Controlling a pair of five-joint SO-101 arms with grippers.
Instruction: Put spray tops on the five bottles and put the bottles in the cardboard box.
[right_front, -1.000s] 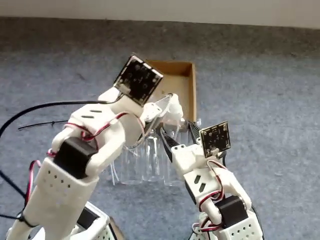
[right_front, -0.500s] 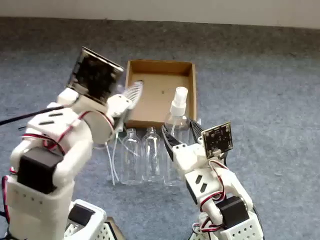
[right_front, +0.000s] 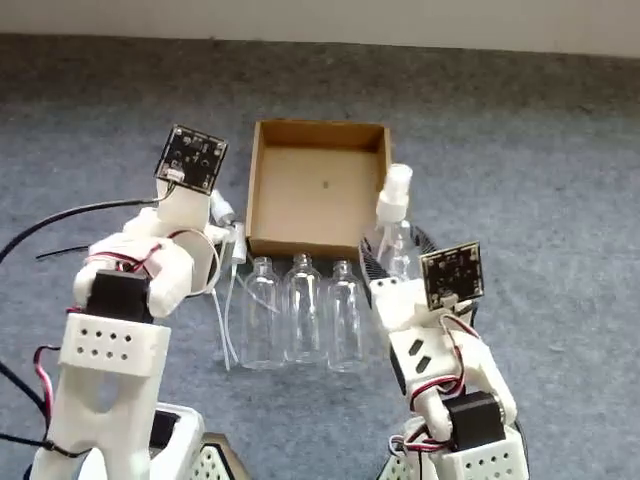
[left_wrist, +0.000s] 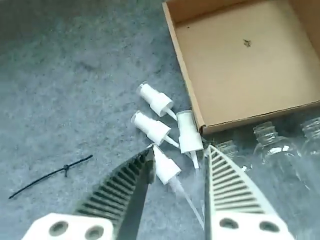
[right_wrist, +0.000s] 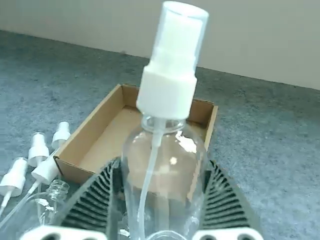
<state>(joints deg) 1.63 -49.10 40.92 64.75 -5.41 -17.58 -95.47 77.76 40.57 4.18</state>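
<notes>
Box: the cardboard box (right_front: 320, 190) lies open and holds nothing so far, on the grey surface (right_front: 520, 150).
Capped bottle: one clear bottle (right_wrist: 162, 170) with a white spray top (right_wrist: 170, 75) on it is held upright in the air at the box's near right corner, outside the wall, not yet inside.
Right jaws: pinching that bottle, one on each side of its round body below the shoulder.
Bare bottles: three open-necked bottles (right_front: 305, 305) lie in a row just in front of the box's near wall.
Loose tops: four spray tops (left_wrist: 150, 127) lie off the box's near left corner, their thin tubes trailing (one rests against the box wall).
Left jaws: partly open, holding nothing, hanging over the loose top farthest from the box.
Handling, bottle: probably empty and light, smooth and rather slippery. The wide body is the safer hold, since the top might pull off.
Handling, tops: small and light, and the tube looks bendy, so grip the stiff white collar.
Stray item: a black tie (left_wrist: 50, 172) lies well left of the box.
</notes>
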